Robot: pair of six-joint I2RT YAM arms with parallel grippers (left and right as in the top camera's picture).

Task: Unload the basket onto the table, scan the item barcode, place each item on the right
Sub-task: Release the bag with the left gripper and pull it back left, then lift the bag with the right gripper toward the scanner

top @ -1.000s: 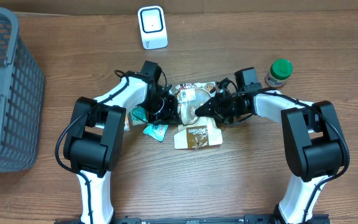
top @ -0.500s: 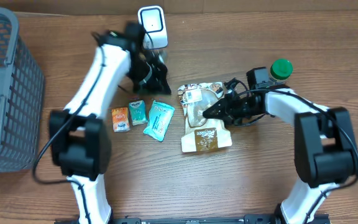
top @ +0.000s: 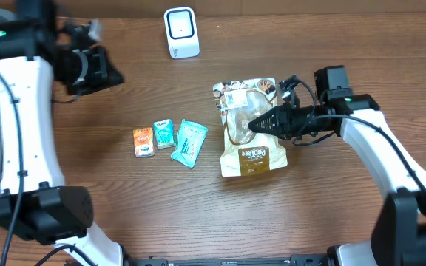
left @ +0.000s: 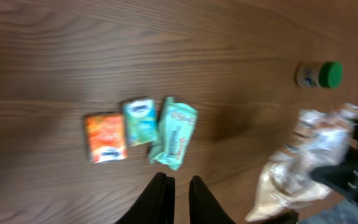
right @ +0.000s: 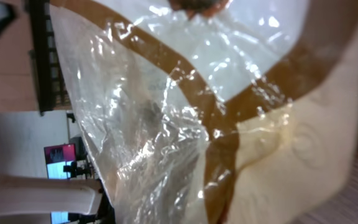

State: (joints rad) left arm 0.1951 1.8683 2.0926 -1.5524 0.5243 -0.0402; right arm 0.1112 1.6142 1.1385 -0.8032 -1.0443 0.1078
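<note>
Crinkling, light and slick by its look, the snack bag (top: 254,159) is held up right of centre above the table (top: 309,222). It is best held by a flat sealed edge, since the soft film will flop. The right claw (top: 255,125) is pinched shut on its middle. The scanner (top: 181,32) stands at eleven o'clock from the bag. The left claw (left: 178,190), off at ten o'clock, is closed on nothing.

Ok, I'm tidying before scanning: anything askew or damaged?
The snack bag is crumpled where jaws of the right gripper pinch its clear top; the mint wrapper lies tilted, unlike the orange packet and teal packet.
</note>
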